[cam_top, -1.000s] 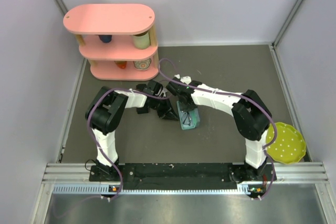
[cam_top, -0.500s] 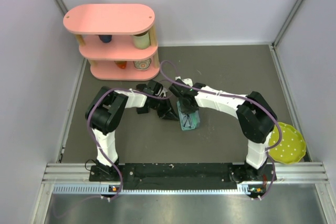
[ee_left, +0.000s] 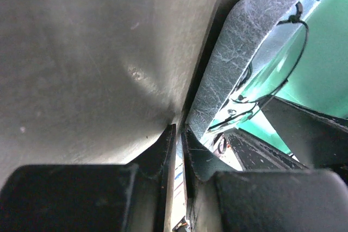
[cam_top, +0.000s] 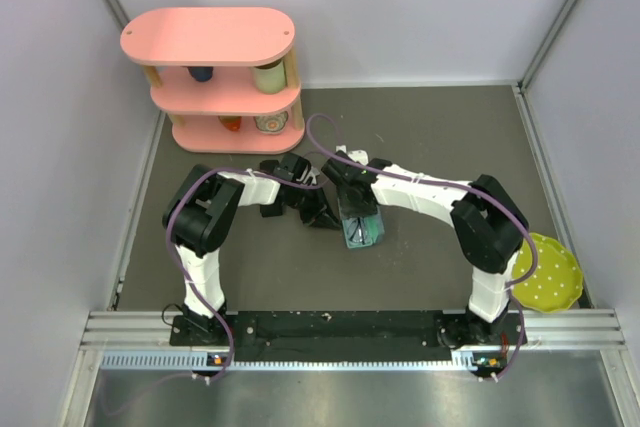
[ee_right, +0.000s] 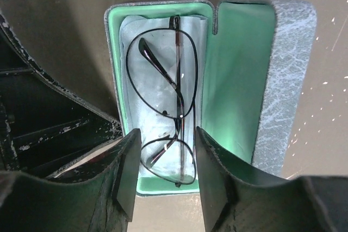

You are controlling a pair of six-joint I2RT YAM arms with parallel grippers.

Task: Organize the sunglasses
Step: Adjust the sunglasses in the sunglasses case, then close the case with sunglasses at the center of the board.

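Grey-blue oblong spectacle case of marbled leatherette (ee_right: 285,74), lying open on the dark grey desk (cam_top: 430,137) between the two arms, with its mint-green lining exposed and its lid folded flat to one side. Contents: one pair of thin dark wire-frame sunglasses with roundish lenses (ee_right: 177,80), temples folded, resting lengthwise in the tray of the case on a light blue cloth (ee_right: 133,33). Right hand (ee_right: 167,134): black fingers partly open, poised over the near end of the case on either side of the nearer lens, holding nothing; contact with the frame cannot be judged. Left hand (ee_left: 179,131): fingers drawn together to a narrow slit, low at the desk and right beside the outer wall of the case, with nothing evidently between them. Pink three-tier oval shelf (cam_top: 210,37) at the far left corner of the desk, with small cups on its lower tiers. Yellow-green dotted round plate (cam_top: 548,272) at the right edge, beside the right arm's base.
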